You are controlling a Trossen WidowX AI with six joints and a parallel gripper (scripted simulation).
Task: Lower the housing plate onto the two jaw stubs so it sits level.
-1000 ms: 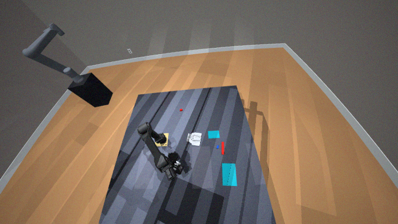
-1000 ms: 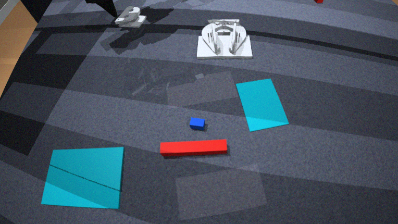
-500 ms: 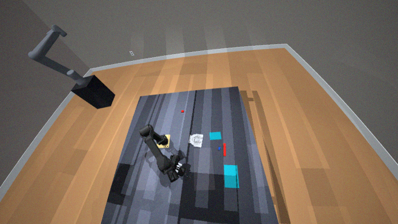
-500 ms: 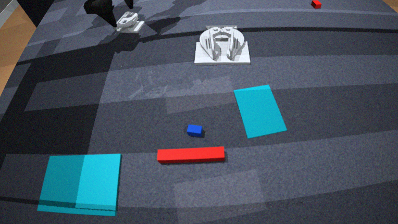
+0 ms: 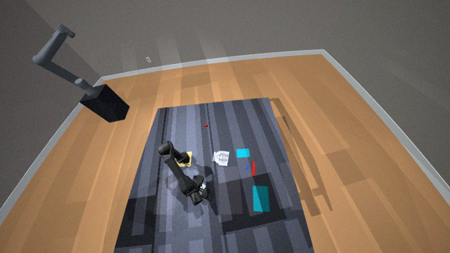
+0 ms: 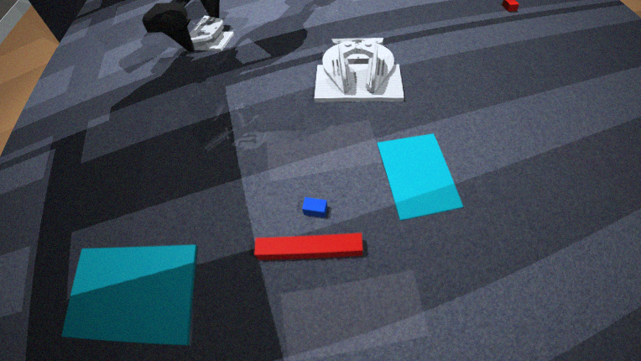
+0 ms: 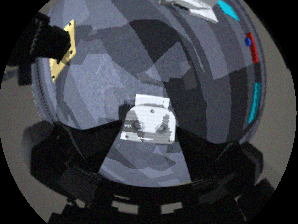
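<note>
1. Between my end effector (image 5: 203,186) (image 6: 197,28) (image 7: 149,125) and the white assembly with two jaws (image 5: 221,157) (image 6: 358,82), a stretch of worktop (image 5: 232,185) (image 6: 179,148) (image 7: 200,100) gives me room to pass.
2. The white housing plate (image 6: 208,29) (image 7: 150,122) fills part of the gap between my open fingers; dropping straight down there meets it.
3. That assembly's upright parts block a low sweep across its base.
4. Past it, the blue block (image 5: 247,167) (image 6: 315,206) and red bar (image 5: 253,168) (image 6: 308,246) stand near each other, obstructing a low pass.
5. The cyan panels (image 5: 242,153) (image 6: 419,175) lie low, either side of them.
</note>
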